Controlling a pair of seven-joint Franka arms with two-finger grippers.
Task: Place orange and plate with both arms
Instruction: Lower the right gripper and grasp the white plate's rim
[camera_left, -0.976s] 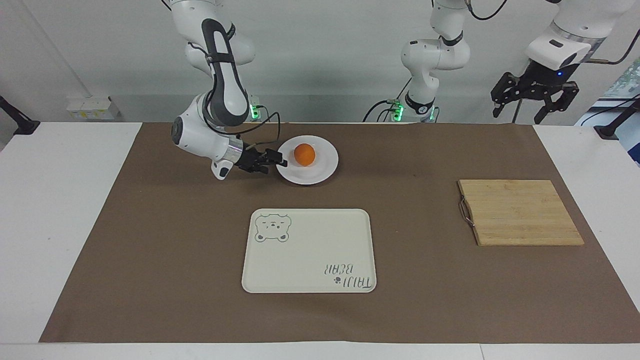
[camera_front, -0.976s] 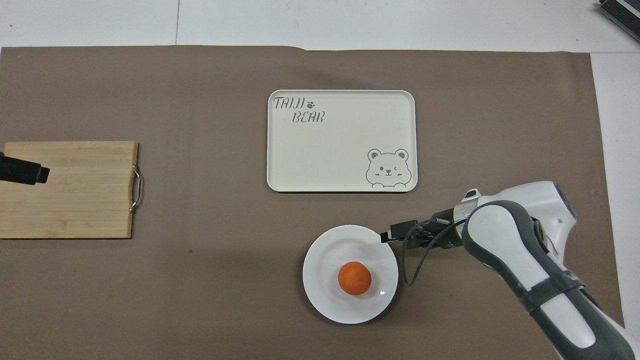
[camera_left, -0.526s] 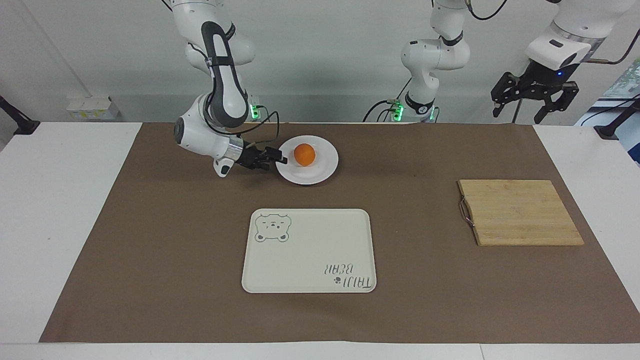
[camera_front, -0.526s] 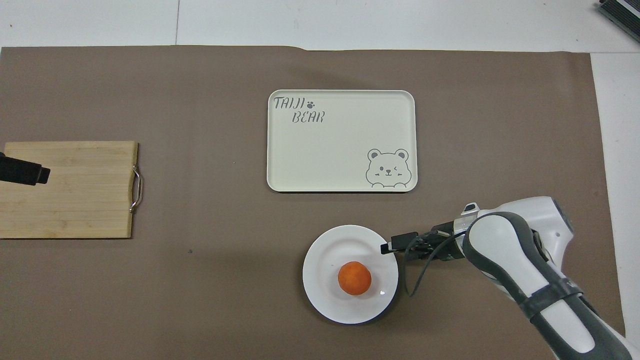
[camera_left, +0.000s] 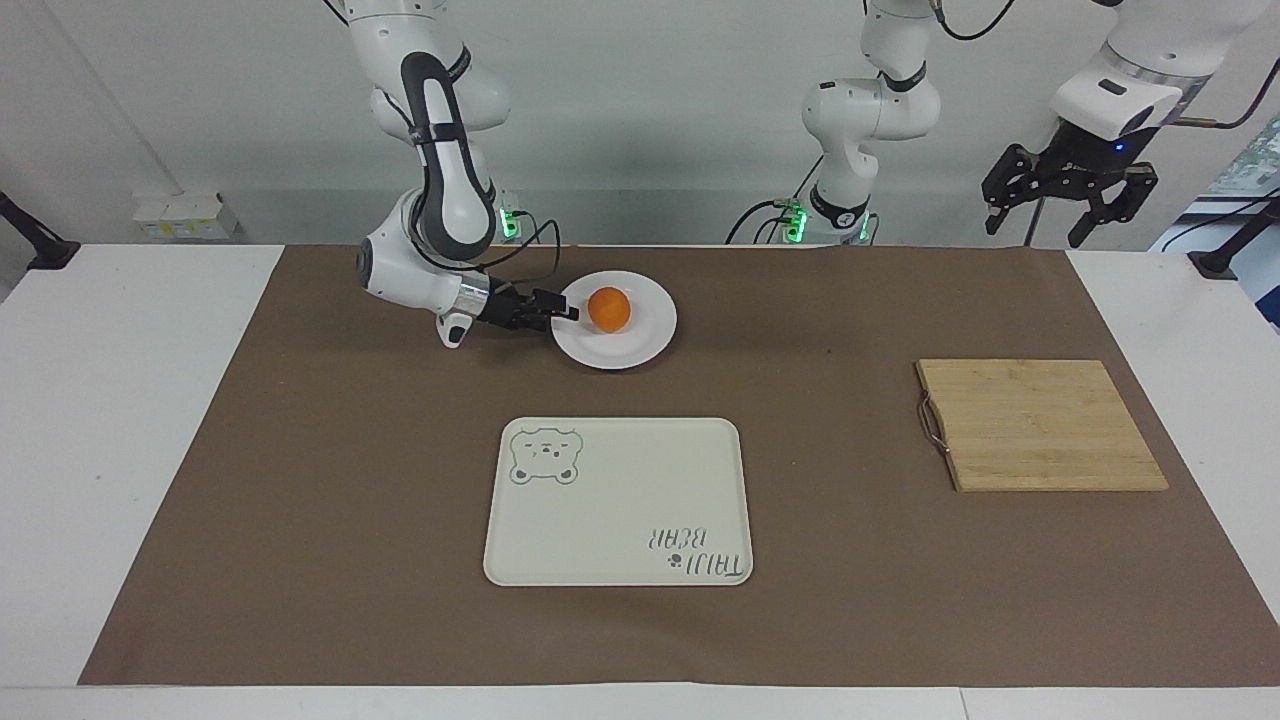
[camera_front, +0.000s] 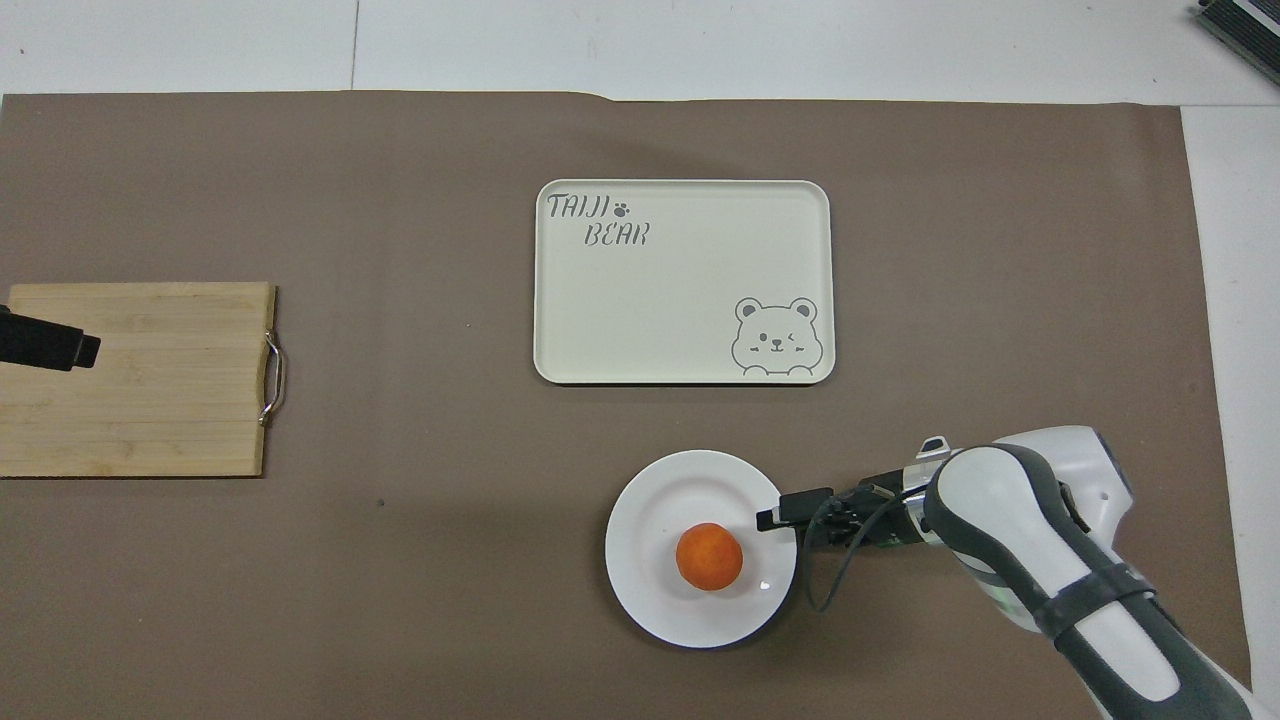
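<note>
The orange (camera_left: 608, 308) sits on the white plate (camera_left: 640, 345), on the part of the brown mat nearest the robots; both also show in the overhead view, the orange (camera_front: 709, 556) on the plate (camera_front: 660, 610). My right gripper (camera_left: 565, 313) is low and slants down at the plate's rim on the right arm's side, its tip just over the rim in the overhead view (camera_front: 775, 516). My left gripper (camera_left: 1065, 220) is open and empty, raised high over the left arm's end of the table, where the arm waits; in the overhead view (camera_front: 60, 345) it lies over the cutting board.
A cream tray (camera_left: 620, 500) with a bear drawing lies mid-table, farther from the robots than the plate. A wooden cutting board (camera_left: 1040, 425) with a metal handle lies toward the left arm's end.
My right gripper has slid along the plate's rim toward the robots and in over its edge. The plate, the orange and the left arm have not moved.
</note>
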